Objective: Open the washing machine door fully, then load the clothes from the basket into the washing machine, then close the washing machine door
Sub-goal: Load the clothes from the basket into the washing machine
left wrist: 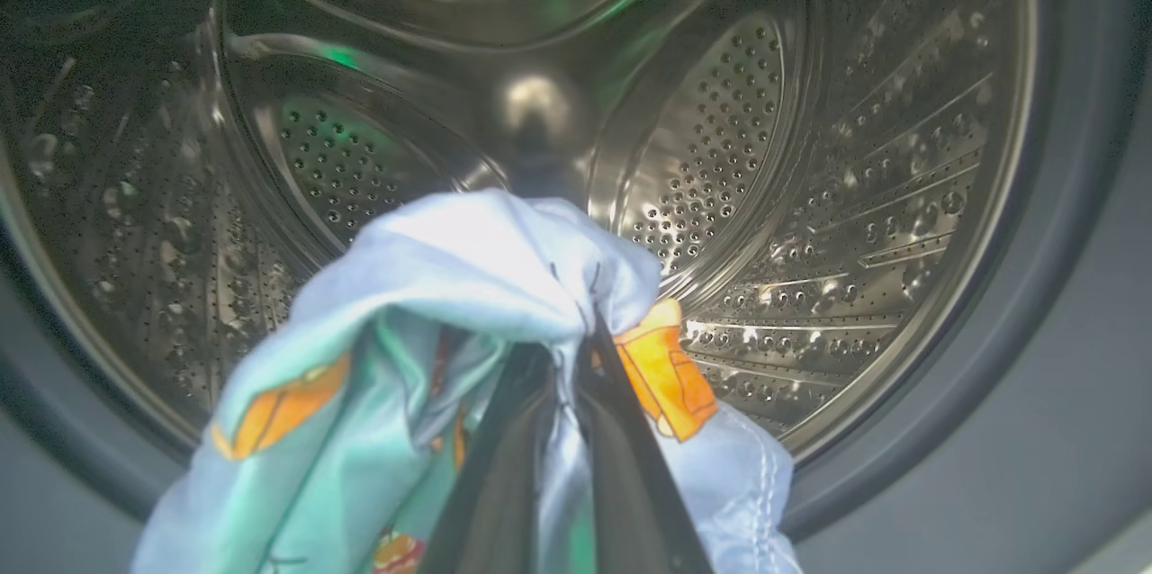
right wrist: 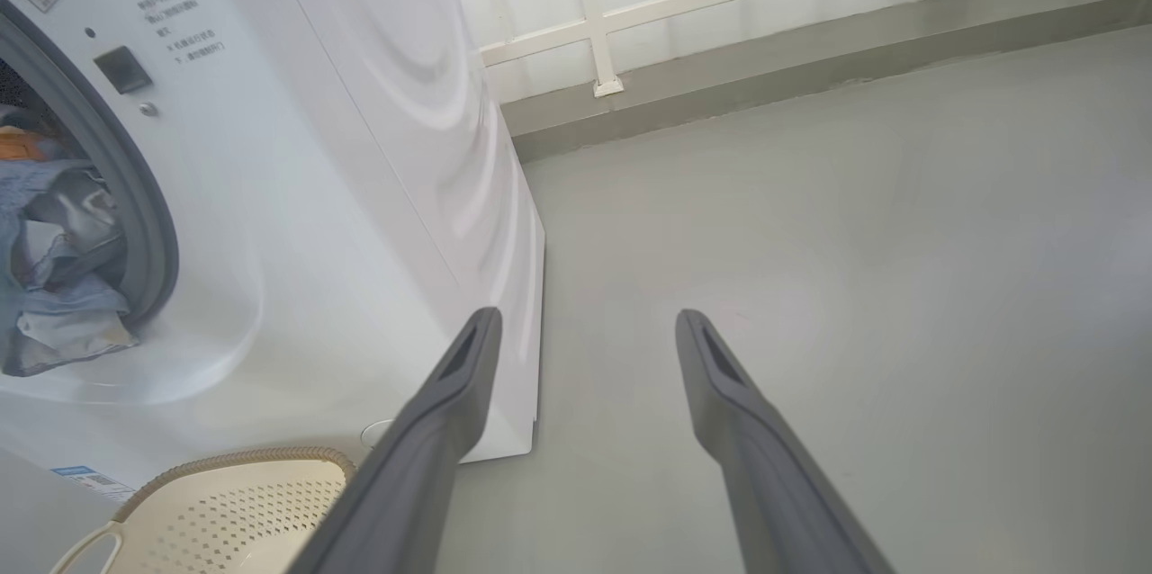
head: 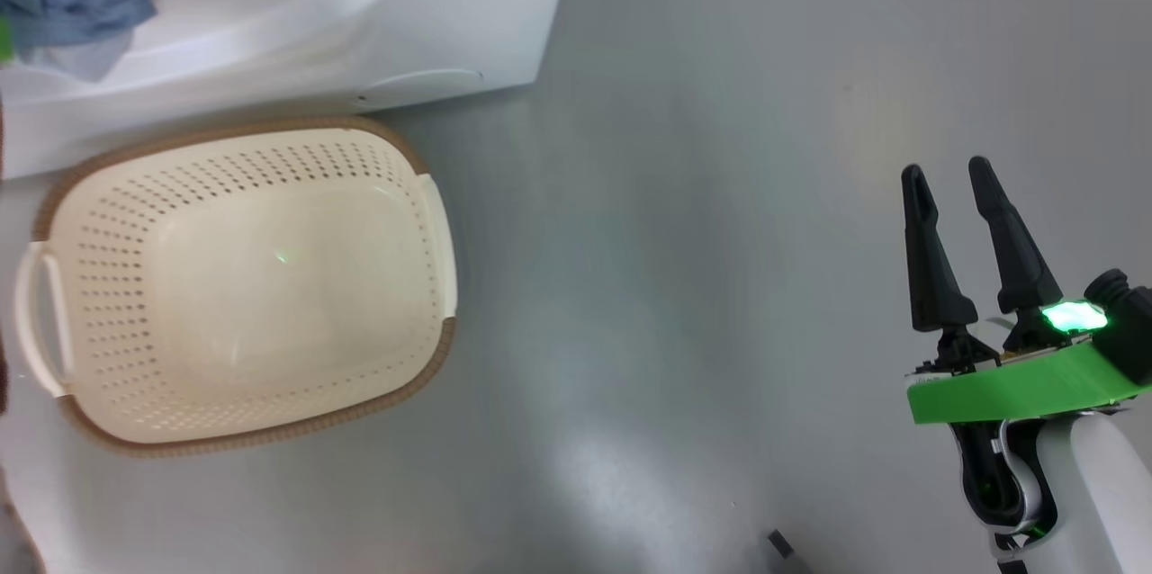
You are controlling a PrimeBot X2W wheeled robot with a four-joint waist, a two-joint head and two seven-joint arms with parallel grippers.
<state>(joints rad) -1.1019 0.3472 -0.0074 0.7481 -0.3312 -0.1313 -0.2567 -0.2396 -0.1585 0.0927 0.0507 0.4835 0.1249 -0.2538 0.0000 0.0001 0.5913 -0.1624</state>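
What could go wrong: the clothes (left wrist: 468,286) could slip out of the washing machine (right wrist: 315,196) and drop to the floor (head: 720,286).
Why: they are just at the mouth of the washing machine, not deep in its steel drum (left wrist: 720,151). If the left gripper (left wrist: 567,340) lets go here, the loose end may hang over the grey rubber ring (left wrist: 1062,241).
Another slip: a bit of cloth left on that ring could get caught when the door is shut.
One more: the soft cloth is draped over the fingers, so it might cling and be dragged back out of the washing machine.
How the clothes look: soft, crumpled, light blue and pale green, with orange pictures on them and a white stitched edge.
Where the clothes are: in the round opening of the washing machine, with the far end reaching into the drum.
Left gripper: pressed together, pinching a fold of the clothes.
Right gripper (head: 945,169): spread wide, holding nothing, over the floor well off to the side of the washing machine.
Basket (head: 243,286): on the floor just in front of the washing machine, with nothing in it.
Step in hand: it looks like the last bundle is going in.
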